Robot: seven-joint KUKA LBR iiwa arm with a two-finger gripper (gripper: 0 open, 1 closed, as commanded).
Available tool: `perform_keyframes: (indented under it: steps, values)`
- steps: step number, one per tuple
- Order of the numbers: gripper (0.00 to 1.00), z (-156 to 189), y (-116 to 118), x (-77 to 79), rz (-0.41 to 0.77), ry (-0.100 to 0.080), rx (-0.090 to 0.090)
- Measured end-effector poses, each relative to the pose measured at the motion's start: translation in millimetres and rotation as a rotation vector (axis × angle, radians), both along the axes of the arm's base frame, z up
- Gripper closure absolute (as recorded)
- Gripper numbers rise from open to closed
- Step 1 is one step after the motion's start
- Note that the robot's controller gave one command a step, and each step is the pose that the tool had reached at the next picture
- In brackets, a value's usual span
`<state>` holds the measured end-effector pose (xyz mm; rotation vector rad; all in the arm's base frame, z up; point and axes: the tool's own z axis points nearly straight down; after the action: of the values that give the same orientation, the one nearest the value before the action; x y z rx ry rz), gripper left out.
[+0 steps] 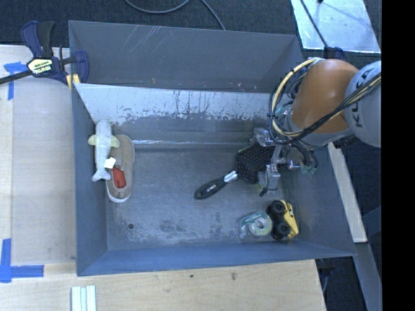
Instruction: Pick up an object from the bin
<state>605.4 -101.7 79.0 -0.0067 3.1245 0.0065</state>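
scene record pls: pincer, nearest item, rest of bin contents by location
pincer: right side of the bin, low over the floor
nearest: black brush, head right next to the pincer, handle pointing towards the bin's middle
held: cannot tell
front right: yellow-and-black toy car, pale ring beside it
left: white toy figure against a pale shoe with red inside

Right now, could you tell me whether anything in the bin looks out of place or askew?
Nothing looks spilled or damaged. The one oddity: a white toy figure lies against the bin's left wall, overlapping a beige shoe-like thing. The black brush lies slantwise beside the gripper.
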Motion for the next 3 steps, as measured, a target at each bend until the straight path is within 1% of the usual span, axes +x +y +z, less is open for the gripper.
perform_keyframes:
  steps: [1,2,3]
  values:
    - [0.0,-2.1,3.7,1.0,-0.084,0.004,-0.003]
    - [1.0,0.7,48.9,-1.3,-0.034,-0.018,-0.001]
    - [1.0,0.6,48.8,-1.3,-0.034,-0.018,-0.001]
